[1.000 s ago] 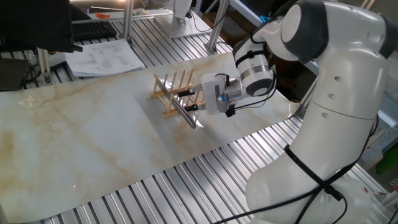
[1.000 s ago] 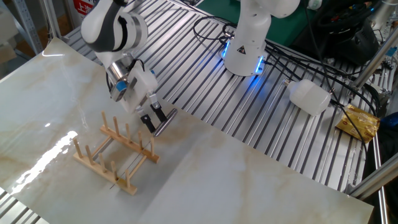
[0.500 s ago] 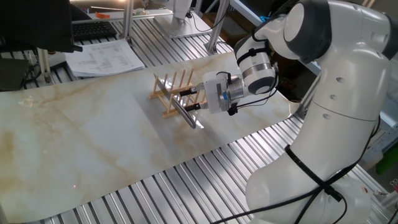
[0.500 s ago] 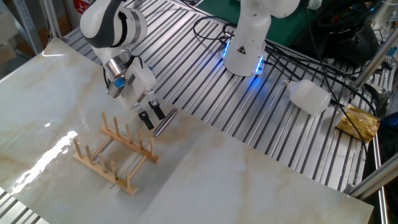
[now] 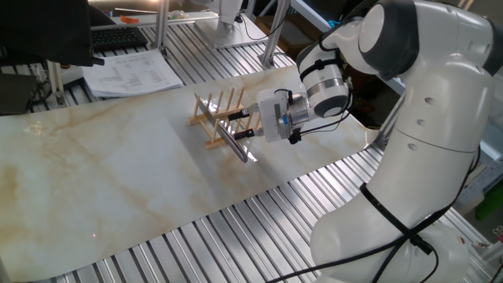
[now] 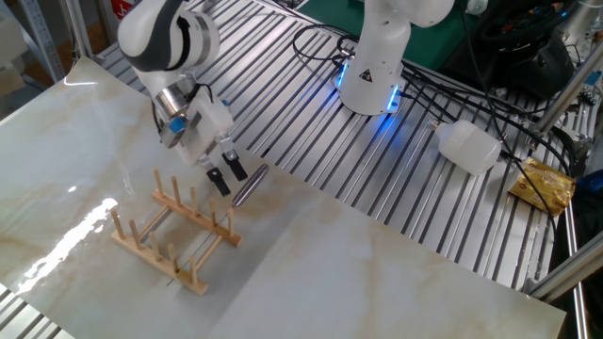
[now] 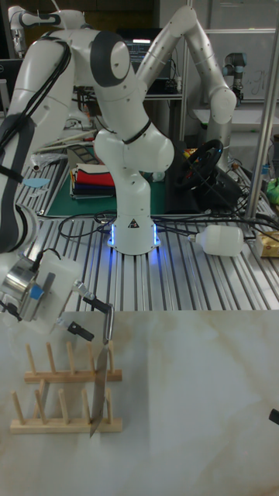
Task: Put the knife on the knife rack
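Tool: fingers spread, holding nothing, just beside cleaver handle. Cleaver: blade upright between end pegs of wooden knife rack on marble tabletop. Step judged: release after placement; next calls for clean retreat.

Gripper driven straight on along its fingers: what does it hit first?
Probably the knife, at its handle just ahead of the open gripper; it stands in the knife rack. Depth is uncertain.

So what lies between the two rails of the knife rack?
The knife crosses the gap at one end; otherwise bare marble table, per the tall fixed view.
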Robot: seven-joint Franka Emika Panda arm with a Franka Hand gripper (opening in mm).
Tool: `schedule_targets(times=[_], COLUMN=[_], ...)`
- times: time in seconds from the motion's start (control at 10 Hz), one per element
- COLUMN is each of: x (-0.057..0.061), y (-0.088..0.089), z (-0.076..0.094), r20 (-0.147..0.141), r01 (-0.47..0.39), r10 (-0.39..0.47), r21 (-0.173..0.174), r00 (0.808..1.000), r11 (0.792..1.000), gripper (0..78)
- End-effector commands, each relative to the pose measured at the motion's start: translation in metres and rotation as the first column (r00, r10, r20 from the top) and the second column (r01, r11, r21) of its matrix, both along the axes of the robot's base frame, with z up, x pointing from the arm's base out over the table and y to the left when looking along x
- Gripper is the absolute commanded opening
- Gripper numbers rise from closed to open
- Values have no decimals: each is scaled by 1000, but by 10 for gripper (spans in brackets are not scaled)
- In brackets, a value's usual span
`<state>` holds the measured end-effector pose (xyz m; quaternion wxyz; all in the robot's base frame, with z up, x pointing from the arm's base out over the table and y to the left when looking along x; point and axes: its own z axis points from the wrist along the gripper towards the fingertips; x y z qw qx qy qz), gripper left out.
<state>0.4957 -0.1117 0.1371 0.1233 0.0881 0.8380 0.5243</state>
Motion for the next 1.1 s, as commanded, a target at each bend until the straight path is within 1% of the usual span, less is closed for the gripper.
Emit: schedule_targets(times=[0.1, 0.3, 0.4, 0.5, 0.6, 0.7, 0.8, 0.9, 1.0, 1.1], x=[15, 14, 15, 15, 18, 22, 24, 28, 31, 33], y=[-18, -18, -22, -22, -29, -30, -28, -21, -13, -3], z=[34, 36, 43, 45, 59, 68, 71, 76, 81, 87], r20=[-42, -45, -56, -59, -83, -100, -106, -115, -125, -137], r01=[-40, -45, -64, -68, -97, -110, -111, -110, -107, -104], r10=[38, 43, 60, 63, 87, 96, 96, 92, 86, 77], r21=[-40, -46, -76, -79, -121, -139, -142, -162, -170, -202], r00=[998, 998, 997, 996, 993, 990, 990, 989, 988, 988], r11=[998, 998, 995, 995, 988, 984, 984, 981, 980, 974], gripper=[775, 775, 775, 775, 775, 775, 775, 775, 775, 775])
